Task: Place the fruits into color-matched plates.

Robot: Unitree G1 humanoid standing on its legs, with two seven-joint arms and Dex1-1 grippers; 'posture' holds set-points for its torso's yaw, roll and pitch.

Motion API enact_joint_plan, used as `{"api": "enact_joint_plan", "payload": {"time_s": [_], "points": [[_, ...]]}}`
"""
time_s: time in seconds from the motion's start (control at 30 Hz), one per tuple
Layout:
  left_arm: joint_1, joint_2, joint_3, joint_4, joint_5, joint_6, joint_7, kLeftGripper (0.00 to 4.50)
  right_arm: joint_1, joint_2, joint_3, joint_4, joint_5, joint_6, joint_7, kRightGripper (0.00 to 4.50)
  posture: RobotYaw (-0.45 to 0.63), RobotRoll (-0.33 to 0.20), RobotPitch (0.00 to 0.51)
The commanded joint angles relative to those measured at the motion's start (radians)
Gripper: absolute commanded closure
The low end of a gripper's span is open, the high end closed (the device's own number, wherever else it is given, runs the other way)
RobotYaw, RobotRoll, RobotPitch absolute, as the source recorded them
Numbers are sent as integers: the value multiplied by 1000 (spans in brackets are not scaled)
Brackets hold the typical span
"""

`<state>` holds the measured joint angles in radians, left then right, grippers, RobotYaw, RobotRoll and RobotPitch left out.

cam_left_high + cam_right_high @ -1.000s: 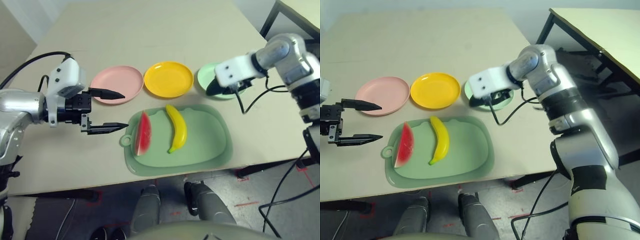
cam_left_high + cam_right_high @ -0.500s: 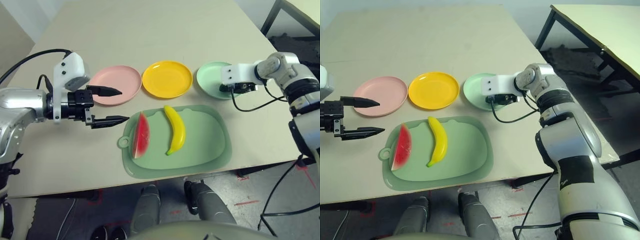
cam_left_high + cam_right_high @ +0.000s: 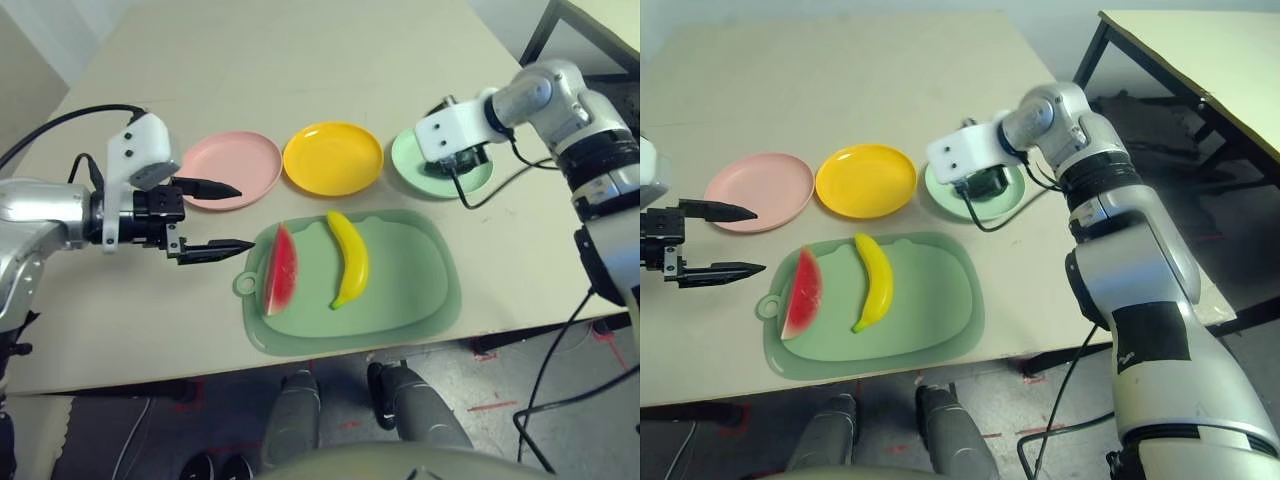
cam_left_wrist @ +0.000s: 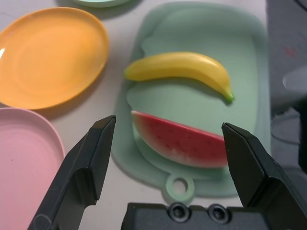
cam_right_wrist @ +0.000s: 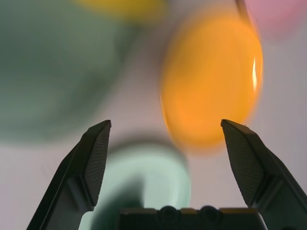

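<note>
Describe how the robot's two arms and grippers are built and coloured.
Both arms are shiny silver metal with dark joint bands. Each wrist carries a white boxy housing. The left gripper has two slim, pointed black fingers on a black base with screws. The right gripper has matching black fingers with textured pads. Black cables loop from each arm.

No readable text, label, brand, number or sign showed anywhere: plates, toy fruits, mat, worktop and robot arms were unmarked.

Silver arms w/ white wrist blocks, black cables, black-fingered left gripper [image 3: 222, 216].
</note>
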<state>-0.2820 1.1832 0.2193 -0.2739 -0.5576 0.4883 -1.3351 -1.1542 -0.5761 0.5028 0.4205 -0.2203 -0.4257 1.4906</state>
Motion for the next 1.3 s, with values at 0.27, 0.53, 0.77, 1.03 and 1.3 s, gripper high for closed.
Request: {"api": "enact_joint_plan", "payload": {"time_s": [0.27, 0.53, 0.77, 1.03, 1.3], "points": [[-5, 40, -3, 44, 11, -74, -117, 0, 87, 75, 95, -180, -24, 67, 43, 23, 24, 0, 155], [15, 36, 6, 36, 17, -81, -110, 0, 48, 147, 145, -48, -86, -36, 11, 23, 36, 0, 162], [29, 53, 5, 55, 37, -79, -104, 0, 6, 234, 188, 71, -134, -100, -19, 23, 42, 0, 166], [57, 60, 21, 59, 52, -79, -100, 0, -16, 315, 236, 204, -195, -168, -66, 23, 61, 0, 172], [78, 56, 44, 45, 49, -85, -86, 0, 31, 263, 264, 200, -191, -155, 28, 819, 63, 0, 173]]}}
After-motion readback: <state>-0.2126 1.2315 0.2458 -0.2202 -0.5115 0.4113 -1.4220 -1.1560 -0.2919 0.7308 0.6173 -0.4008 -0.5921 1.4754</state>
